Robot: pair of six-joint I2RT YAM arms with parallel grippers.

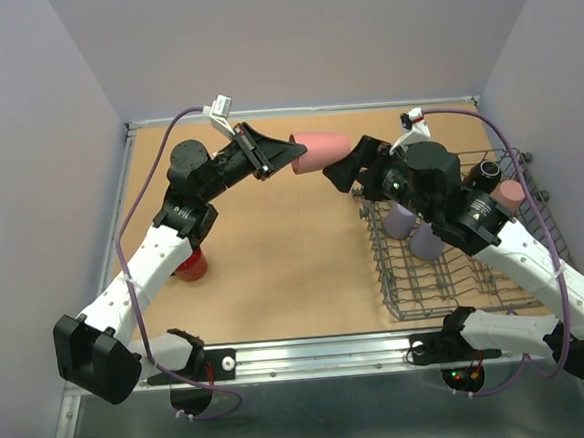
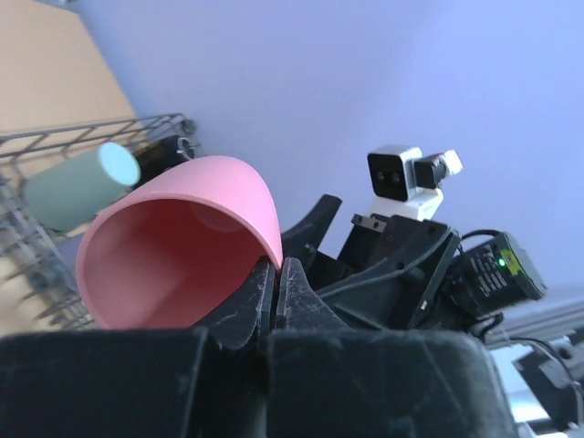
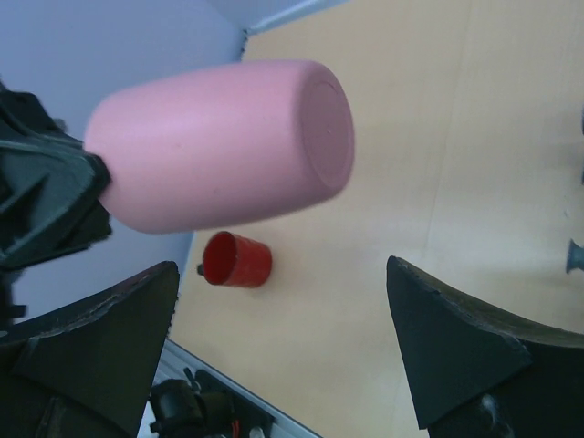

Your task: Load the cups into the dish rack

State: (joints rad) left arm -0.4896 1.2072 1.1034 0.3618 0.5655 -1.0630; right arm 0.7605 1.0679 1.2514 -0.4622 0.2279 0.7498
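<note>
Up in mid-air left claw (image 1: 268,159) is pinching the light, probably slick pink cup (image 1: 319,151) by its rim, right claw (image 1: 347,170) is gaping open, body's the safer grab

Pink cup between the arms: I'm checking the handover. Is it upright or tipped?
Tipped on its side. The left claw pinches the rim of the pink cup, whose base points at the open right claw.

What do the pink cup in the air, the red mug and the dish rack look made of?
Pink cup: matte, soft even sheen, no sharp glints; likely plastic or silicone, can't tell which. Red mug: seems shinier, perhaps glazed ceramic or hard plastic; too small for certainty. Dish rack: thin grey crossing wires, apparently metal, maybe coated.
</note>
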